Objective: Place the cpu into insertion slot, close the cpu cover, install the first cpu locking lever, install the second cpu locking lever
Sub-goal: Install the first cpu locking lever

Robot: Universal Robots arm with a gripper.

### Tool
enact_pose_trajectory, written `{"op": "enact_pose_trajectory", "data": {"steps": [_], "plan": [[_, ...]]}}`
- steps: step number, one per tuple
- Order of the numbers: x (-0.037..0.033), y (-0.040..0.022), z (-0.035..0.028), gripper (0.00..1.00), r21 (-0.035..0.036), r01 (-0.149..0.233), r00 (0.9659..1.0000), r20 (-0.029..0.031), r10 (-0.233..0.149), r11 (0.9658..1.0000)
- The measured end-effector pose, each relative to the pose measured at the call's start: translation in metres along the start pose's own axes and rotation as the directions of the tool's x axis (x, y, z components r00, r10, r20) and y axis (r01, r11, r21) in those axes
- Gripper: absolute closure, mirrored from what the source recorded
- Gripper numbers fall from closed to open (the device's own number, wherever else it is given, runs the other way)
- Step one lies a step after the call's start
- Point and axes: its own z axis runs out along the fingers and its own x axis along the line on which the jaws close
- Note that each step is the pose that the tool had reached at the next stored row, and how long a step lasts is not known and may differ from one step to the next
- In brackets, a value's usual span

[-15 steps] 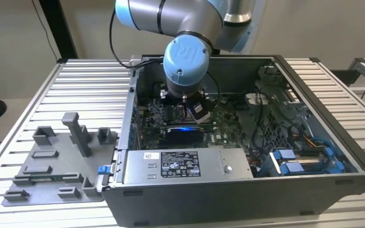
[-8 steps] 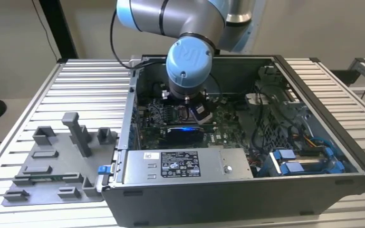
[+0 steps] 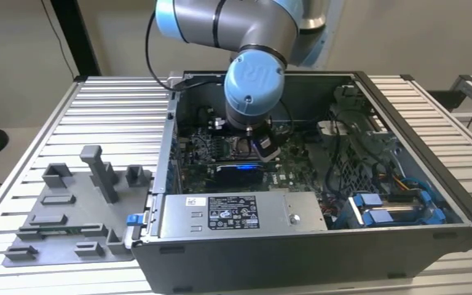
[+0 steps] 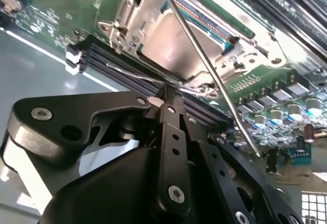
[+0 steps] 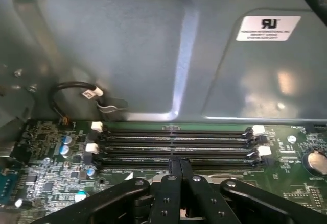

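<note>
Second wrist view: gripper (image 4: 166,95) pinched together, cpu cover (image 4: 130,12) just ahead of its tips, locking lever (image 4: 204,60) slanting long-ways across it.

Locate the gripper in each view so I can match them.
Exterior view: gripper under the blue wrist, inside the open case.
Second wrist view: gripper just short of the cpu.
First wrist view: gripper at the nearest long black slot.
Shared landmark: green circuit board.

Open computer case (image 3: 318,249) on slatted table (image 3: 109,114).
Grey fixture tray (image 3: 56,258) lies beside it, on the exterior view's left; silver power supply (image 3: 236,215) inside along near wall; four black memory slots (image 5: 173,141) lie parallel.
</note>
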Motion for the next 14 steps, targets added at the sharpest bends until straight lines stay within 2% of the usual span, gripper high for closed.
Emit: {"op": "enact_pose_trajectory", "data": {"steps": [5, 7, 9, 11, 12, 14], "plan": [[-0.0075, -0.0014, 0.0, 1.0, -0.0036, -0.004, 1.0, -0.0058, 0.004, 1.0], [-0.0075, -0.0013, -0.0001, 1.0, -0.0049, -0.005, 1.0, -0.0058, 0.005, 1.0], [-0.0077, 0.0007, -0.0028, 1.0, -0.0056, -0.006, 1.0, -0.007, 0.006, 1.0], [-0.0078, 0.0018, -0.0041, 1.0, -0.005, -0.009, 0.9999, -0.012, 0.009, 0.9999], [-0.0076, 0.0019, -0.0042, 1.0, -0.0033, -0.011, 0.9998, -0.0148, 0.011, 0.9999], [-0.0069, 0.0019, -0.0044, 1.0, 0.005, -0.014, 0.9997, -0.0198, 0.014, 0.9999]]}}
